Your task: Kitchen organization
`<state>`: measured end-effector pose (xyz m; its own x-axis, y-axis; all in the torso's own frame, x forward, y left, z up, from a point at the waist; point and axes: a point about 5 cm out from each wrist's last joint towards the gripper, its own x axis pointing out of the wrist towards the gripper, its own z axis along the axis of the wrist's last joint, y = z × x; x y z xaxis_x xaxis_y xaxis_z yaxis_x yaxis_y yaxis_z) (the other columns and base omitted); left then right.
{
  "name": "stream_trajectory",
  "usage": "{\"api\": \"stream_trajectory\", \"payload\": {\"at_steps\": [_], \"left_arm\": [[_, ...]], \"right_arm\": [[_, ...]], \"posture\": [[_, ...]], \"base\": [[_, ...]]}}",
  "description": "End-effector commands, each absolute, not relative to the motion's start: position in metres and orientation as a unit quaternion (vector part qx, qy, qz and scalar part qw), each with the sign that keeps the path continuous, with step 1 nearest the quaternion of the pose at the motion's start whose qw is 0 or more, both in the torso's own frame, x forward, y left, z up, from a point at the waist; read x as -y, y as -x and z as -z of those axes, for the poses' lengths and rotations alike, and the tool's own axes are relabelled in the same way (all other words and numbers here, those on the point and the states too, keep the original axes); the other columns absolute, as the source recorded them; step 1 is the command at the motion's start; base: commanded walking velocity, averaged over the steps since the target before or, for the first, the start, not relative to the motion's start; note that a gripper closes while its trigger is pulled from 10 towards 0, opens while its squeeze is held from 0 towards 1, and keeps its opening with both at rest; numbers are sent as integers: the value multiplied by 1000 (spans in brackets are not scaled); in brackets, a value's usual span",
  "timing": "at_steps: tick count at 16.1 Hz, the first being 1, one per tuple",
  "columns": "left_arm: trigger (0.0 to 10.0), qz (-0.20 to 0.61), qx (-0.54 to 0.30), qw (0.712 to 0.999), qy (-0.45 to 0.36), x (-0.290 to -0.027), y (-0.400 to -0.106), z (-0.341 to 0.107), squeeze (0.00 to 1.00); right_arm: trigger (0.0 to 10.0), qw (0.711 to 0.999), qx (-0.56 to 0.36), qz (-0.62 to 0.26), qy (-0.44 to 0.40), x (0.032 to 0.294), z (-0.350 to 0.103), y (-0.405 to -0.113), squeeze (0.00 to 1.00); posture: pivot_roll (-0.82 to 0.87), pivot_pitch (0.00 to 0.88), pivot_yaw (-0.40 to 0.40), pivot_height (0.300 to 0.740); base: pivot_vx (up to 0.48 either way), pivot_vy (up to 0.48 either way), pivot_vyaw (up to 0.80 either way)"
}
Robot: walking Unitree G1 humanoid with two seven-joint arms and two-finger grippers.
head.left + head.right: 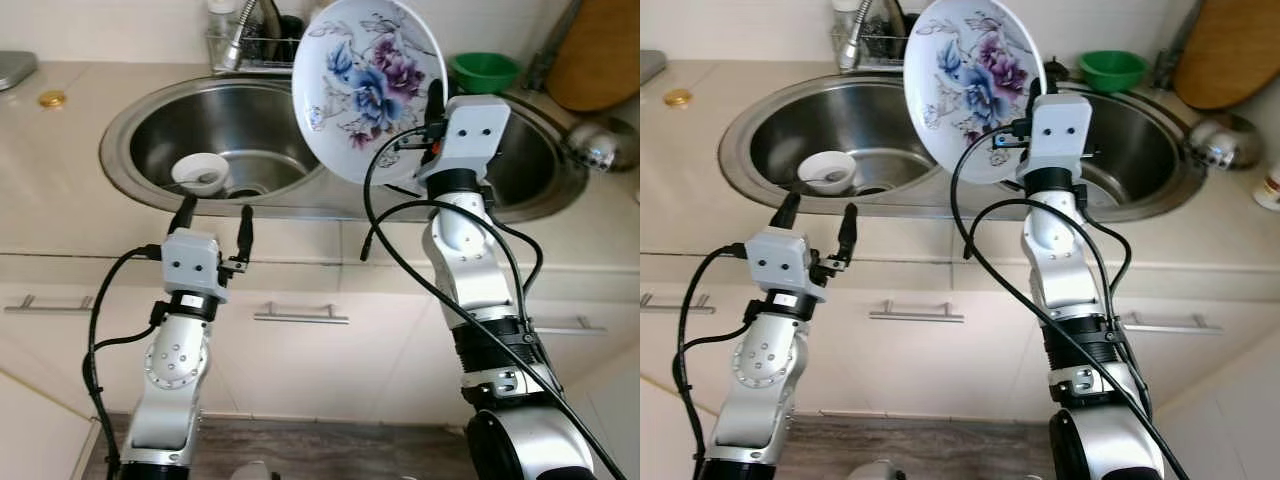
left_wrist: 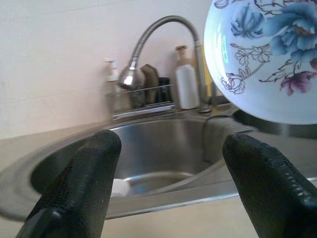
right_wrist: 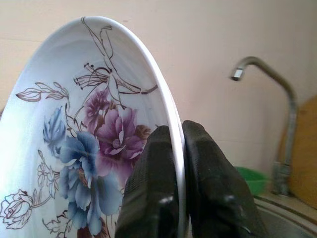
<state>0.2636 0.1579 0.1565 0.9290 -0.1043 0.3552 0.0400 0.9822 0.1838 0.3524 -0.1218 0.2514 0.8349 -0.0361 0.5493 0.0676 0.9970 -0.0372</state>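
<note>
A white plate with blue and purple flowers is held up on edge above the divide of the double sink. My right gripper is shut on the plate's rim, one finger on each face. My left gripper stands open over the counter's front edge, just before the left basin, with nothing between its fingers. In the left basin lies a small white bowl with a spoon in it.
A bent faucet and a wire rack with bottles stand behind the sink. A green bowl, a wooden board and a metal bowl lie at the back right. Drawer handles run below the counter.
</note>
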Motion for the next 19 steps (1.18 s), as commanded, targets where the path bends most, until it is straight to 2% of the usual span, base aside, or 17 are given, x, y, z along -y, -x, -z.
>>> {"api": "stream_trajectory", "payload": {"at_steps": [1,11,19], "left_arm": [[10000,47,200,975,-83,-153,-263,-162,0],[10000,50,205,974,-82,-152,-263,-164,0],[10000,50,205,974,-86,-151,-263,-164,0]], "right_arm": [[10000,948,314,42,23,129,-263,-349,0],[10000,945,322,52,21,132,-265,-348,0],[10000,949,311,50,30,131,-261,-350,0]], "posture": [[61,35,-9,740],[61,36,-10,740],[61,37,-11,740]], "base": [[289,0,0],[359,0,0],[0,0,0]]}}
